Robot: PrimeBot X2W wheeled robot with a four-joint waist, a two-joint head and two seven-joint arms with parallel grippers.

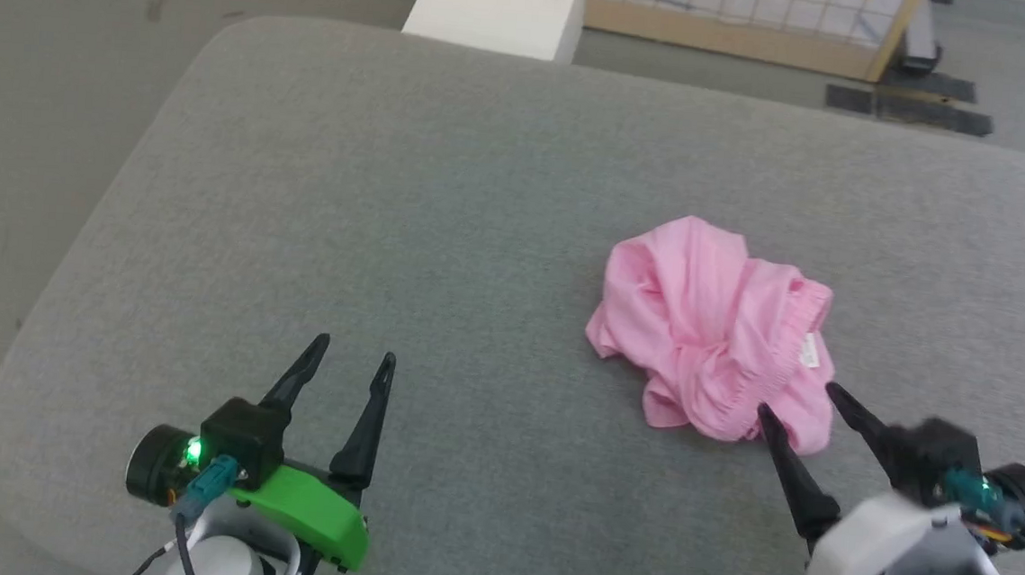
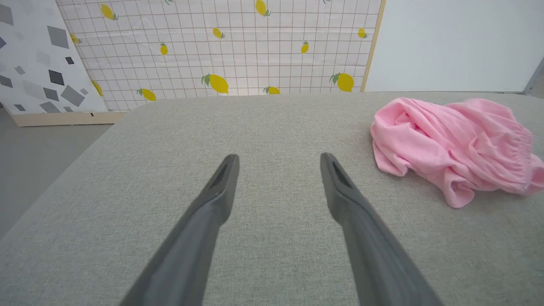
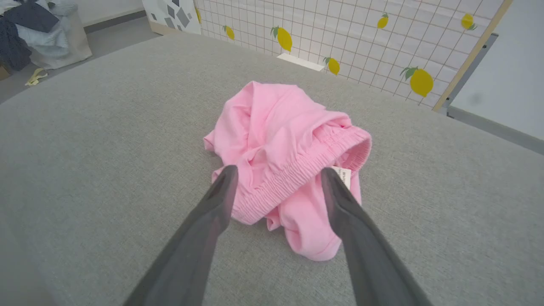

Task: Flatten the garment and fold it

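The garment (image 1: 713, 329) lies on the tabletop (image 1: 394, 180), right of centre; the right hand (image 1: 795, 398) just before it, the left hand (image 1: 356, 347) well apart to its left

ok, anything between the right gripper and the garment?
Nothing visible. The open right gripper points straight at the crumpled garment, fingertips at its near edge on the grey table.

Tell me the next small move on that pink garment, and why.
Probably lower the right gripper and close it on the gathered waistband. The garment lies crumpled on the grey surface. The right gripper's open fingers straddle that band, while the left gripper hovers open, well off to the side.
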